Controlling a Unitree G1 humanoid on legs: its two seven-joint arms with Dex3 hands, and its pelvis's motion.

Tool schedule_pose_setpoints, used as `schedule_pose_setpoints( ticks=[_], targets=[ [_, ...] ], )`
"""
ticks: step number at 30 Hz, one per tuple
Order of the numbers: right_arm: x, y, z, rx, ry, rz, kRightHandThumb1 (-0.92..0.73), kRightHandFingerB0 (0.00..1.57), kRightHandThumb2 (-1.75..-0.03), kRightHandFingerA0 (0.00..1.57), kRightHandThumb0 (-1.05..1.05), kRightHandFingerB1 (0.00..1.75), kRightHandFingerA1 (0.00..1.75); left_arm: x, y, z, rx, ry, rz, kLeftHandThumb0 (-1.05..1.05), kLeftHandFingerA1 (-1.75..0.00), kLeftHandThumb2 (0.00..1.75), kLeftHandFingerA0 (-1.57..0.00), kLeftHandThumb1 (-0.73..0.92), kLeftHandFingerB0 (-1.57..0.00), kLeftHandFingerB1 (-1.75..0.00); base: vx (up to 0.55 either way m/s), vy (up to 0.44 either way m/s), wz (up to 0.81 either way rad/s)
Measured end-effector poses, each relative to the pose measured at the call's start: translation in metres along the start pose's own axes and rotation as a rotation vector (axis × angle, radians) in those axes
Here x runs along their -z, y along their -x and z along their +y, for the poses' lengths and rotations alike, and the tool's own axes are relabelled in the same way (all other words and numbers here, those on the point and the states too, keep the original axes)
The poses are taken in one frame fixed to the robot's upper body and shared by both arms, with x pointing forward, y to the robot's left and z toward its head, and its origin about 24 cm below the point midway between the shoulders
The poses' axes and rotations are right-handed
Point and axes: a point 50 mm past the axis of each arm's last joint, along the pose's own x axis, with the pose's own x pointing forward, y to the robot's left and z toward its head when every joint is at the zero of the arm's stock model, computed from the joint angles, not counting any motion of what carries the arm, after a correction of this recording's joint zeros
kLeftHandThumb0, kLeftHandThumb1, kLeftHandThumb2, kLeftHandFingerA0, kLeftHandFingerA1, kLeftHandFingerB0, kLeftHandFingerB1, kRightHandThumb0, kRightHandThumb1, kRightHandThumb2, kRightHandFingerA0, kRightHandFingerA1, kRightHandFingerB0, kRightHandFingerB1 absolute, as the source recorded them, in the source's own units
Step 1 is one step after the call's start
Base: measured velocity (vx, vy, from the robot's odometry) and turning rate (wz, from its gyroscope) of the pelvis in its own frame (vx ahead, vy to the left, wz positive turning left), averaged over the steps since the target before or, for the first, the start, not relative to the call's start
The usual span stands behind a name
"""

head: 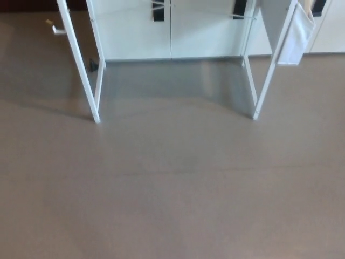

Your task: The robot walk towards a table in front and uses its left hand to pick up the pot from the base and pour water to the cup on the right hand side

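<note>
Now the head view takes in grey-brown floor (pixel 172 199) and the white legs of the table (pixel 81 65) ahead, white cabinets (pixel 161 32) behind them. Neither hand shows, so their hold can't be told. Pot and cup are out of frame too.

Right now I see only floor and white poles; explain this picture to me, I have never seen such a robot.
This single picture comes from a camera on a humanoid robot's head, looking down and ahead as it walks. Most of it is bare grey-brown floor. The white poles are the legs of a table: the left front leg and the right front leg. The tabletop is above the picture's edge, so no pot or cup shows. A white cloth hangs by the right leg, and white cabinets stand behind. Neither of the robot's hands is in view, and nothing is held.
</note>
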Motion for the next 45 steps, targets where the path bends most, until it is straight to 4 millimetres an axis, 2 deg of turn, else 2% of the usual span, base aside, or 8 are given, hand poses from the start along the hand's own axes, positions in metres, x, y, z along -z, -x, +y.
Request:
schedule_pose_setpoints(
  ticks=[3,9,14,19,21,23,32,45],
  targets=[
    [0.001,0.003,-0.012,0.025,0.004,0.005,-0.45,0.37,-0.73,0.44,-0.15,0.48,0.75,0.007,0.002,0.003,-0.025,-0.001,0.028,-0.17,-0.4,0.54,-0.38,0.48,-0.4,-0.38,0.24,-0.176,0.03],
    [0.01,0.007,-0.02,0.034,-0.005,0.016,-0.45,0.35,-0.72,0.49,-0.14,0.46,0.75,0.015,0.007,0.012,-0.077,0.001,0.062,-0.26,-0.47,0.6,-0.49,0.43,-0.41,-0.43,0.17,-0.015,-0.07],
    [0.017,0.008,-0.025,0.038,-0.032,0.028,-0.45,0.33,-0.73,0.39,-0.15,0.46,0.71,0.016,0.006,0.012,-0.087,0.001,0.067,-0.27,-0.46,0.61,-0.44,0.43,-0.41,-0.43,0.29,0.165,-0.18],
    [0.018,0.008,-0.022,0.015,-0.032,0.018,-0.44,0.34,-0.71,0.48,-0.19,0.46,0.76,0.003,0.004,0.014,-0.093,-0.022,0.033,-0.27,-0.45,0.61,-0.4,0.44,-0.38,-0.42,0.28,0.16,-0.09],
    [0.017,0.008,-0.022,0.01,-0.028,0.007,-0.44,0.34,-0.73,0.46,-0.17,0.46,0.74,0.001,0.003,0.012,-0.086,-0.024,0.03,-0.22,-0.4,0.53,-0.42,0.5,-0.39,-0.37,0.25,0.065,0.08],
    [0.015,0.006,-0.02,0.005,-0.027,-0.002,-0.44,0.32,-0.79,0.36,-0.14,0.47,0.72,0.0,0.003,0.012,-0.083,-0.025,0.028,-0.25,-0.37,0.53,-0.38,0.52,-0.33,-0.35,0.25,0.001,0.09],
    [0.004,-0.003,-0.012,-0.005,-0.03,-0.029,-0.49,0.33,-0.71,0.43,-0.14,0.44,0.66,-0.019,0.001,0.004,-0.041,-0.068,-0.025,-0.28,-0.45,0.62,-0.4,0.47,-0.36,-0.43,0.3,-0.135,0.24],
    [0.009,-0.007,-0.01,0.01,-0.046,0.002,-0.49,0.33,-0.71,0.43,-0.14,0.44,0.66,-0.021,0.004,0.005,-0.061,-0.068,-0.009,-0.28,-0.45,0.62,-0.4,0.47,-0.36,-0.43,0.31,0.096,-0.16]
  ],
)
